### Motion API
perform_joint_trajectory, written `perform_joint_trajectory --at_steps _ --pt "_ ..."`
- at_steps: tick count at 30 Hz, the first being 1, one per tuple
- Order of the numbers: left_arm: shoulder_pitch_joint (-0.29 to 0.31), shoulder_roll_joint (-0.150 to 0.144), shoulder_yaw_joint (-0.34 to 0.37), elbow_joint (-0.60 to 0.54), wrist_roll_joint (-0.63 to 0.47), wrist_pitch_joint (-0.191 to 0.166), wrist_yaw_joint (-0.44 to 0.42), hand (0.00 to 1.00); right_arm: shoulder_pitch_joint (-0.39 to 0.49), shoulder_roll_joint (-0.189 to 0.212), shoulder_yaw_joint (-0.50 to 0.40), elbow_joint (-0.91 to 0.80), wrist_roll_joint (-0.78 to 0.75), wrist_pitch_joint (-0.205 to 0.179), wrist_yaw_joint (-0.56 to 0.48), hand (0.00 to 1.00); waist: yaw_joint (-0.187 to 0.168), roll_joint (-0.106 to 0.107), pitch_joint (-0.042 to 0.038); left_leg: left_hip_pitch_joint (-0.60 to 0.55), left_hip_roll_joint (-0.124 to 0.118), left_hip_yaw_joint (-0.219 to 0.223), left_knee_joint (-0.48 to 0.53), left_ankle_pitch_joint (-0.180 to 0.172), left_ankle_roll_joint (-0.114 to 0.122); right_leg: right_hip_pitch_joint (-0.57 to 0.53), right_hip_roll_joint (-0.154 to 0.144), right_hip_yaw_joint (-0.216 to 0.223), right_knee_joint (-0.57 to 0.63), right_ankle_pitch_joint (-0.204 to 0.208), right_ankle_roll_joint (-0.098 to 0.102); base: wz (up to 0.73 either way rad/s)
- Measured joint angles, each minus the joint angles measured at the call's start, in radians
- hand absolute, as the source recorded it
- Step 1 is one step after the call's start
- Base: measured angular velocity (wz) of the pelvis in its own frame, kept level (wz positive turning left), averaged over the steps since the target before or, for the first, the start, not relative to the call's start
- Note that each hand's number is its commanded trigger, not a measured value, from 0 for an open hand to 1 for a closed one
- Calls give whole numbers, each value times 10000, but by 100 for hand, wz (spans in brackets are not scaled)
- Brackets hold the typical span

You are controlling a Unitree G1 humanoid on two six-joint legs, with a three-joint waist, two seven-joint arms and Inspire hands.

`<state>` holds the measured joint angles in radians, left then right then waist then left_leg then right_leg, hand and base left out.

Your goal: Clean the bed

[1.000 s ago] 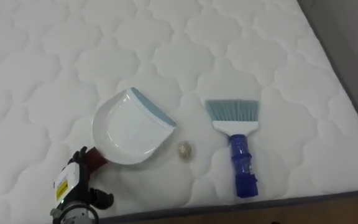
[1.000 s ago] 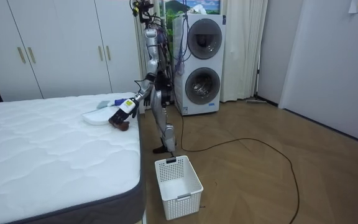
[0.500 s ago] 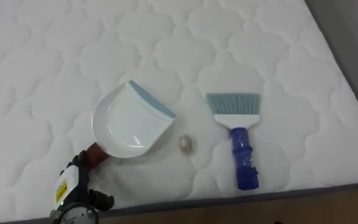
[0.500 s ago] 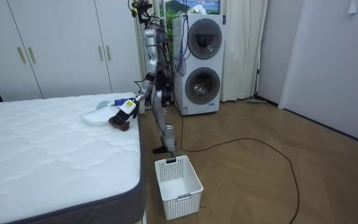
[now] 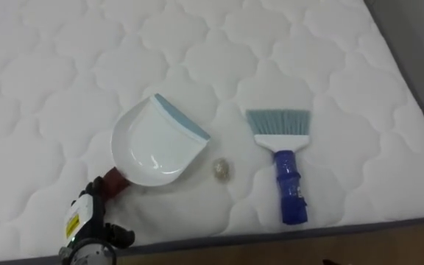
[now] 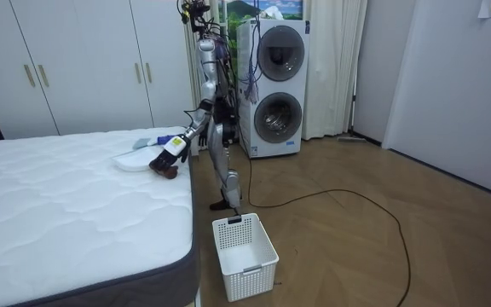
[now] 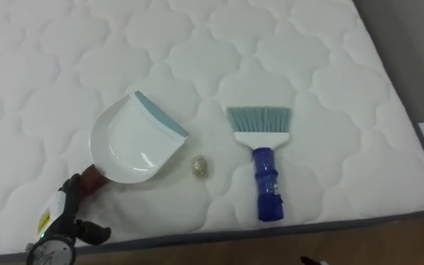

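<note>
Three things near the closest edge of the white quilted mattress [image 5: 65, 59]: a white dustpan [image 5: 153, 147], a hand brush [image 5: 284, 165] and a small, pale, crumpled scrap [image 5: 221, 169]. Dustpan flat on the quilting, blue-grey lip toward the upper right, brown handle pointing down-left toward the left hand [image 5: 87, 217]. Fingers open beside the end of that handle and not gripping it, wrist low by the mattress edge. Scrap loose on the fabric between dustpan and hand brush, just beside the dustpan's lower right rim, touching neither. Hand brush to the right of it, untouched, pale blue bristles pointing up the view, blue handle toward the near edge. In the room view, standing upright at the bed's corner, left arm stretched out over the mattress to the dustpan. On the wood floor by the bed's side, a white slatted basket [image 6: 244, 247]. Behind, two stacked front-loading washers [image 6: 273, 85], and white wardrobe doors [image 6: 75, 68] along the wall at the room view's left.
</note>
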<state>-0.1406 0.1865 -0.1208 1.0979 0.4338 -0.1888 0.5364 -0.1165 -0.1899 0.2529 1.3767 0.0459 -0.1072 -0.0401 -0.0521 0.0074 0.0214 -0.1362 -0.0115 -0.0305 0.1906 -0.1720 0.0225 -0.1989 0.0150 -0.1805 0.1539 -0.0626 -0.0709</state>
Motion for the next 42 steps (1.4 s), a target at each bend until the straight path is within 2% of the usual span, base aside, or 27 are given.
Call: perform_joint_trajectory --at_steps 5,14,18,26,30,34,36,38,42 --pt "-187 218 -2 0 -8 1 18 0 -23 -18 -1 -3 -6 0 33 0 -4 17 10 -27 -1 5 0 0 0 -59 -5 -7 8 -1 -1 0" --pt "-383 350 -7 2 -77 38 23 0 -127 -39 -3 17 -118 2 199 0 -231 42 25 -311 -25 -3 118 0 0 -234 -79 -217 14 -1 1 4" --pt "-628 369 -2 46 -82 63 21 0 -104 -47 -7 15 -162 -3 177 0 -243 52 32 -355 -18 30 124 0 0 -295 -76 -198 27 3 4 0" --pt "-1039 370 -4 126 -87 83 -3 0 -190 -94 -8 4 -161 -12 8 0 -253 152 108 -535 -5 212 149 0 0 -585 -88 -122 206 -9 -13 -3" --pt "-1091 368 -9 353 -84 96 -11 0 -201 -96 -5 -11 -169 -15 -14 0 -278 150 109 -741 -7 263 175 1 2 -866 -102 -80 343 -22 -31 -4" --pt "-1334 459 -4 438 -181 265 -255 0 -236 -117 -29 -8 -197 -5 -29 0 -299 154 119 -1122 -16 277 416 1 2 -1241 -155 -78 591 -40 -60 0" --pt "-1580 574 -6 494 -518 267 -313 0 -271 -155 -8 -13 -213 -11 -47 0 -301 179 155 -1351 -17 277 548 1 2 -1471 -187 -77 727 -52 -75 0" --pt "-1953 701 -8 644 -916 276 -405 0 -302 -232 27 -20 -190 12 -117 0 -275 251 255 -1709 -28 282 789 1 2 -1817 -241 -77 944 -66 -94 0" --pt "-2155 806 -9 725 -1224 297 -499 0 -263 -363 105 -13 -146 83 -155 0 -278 338 317 -2092 -33 435 980 8 13 -2319 -322 -25 1337 -125 -124 -1"
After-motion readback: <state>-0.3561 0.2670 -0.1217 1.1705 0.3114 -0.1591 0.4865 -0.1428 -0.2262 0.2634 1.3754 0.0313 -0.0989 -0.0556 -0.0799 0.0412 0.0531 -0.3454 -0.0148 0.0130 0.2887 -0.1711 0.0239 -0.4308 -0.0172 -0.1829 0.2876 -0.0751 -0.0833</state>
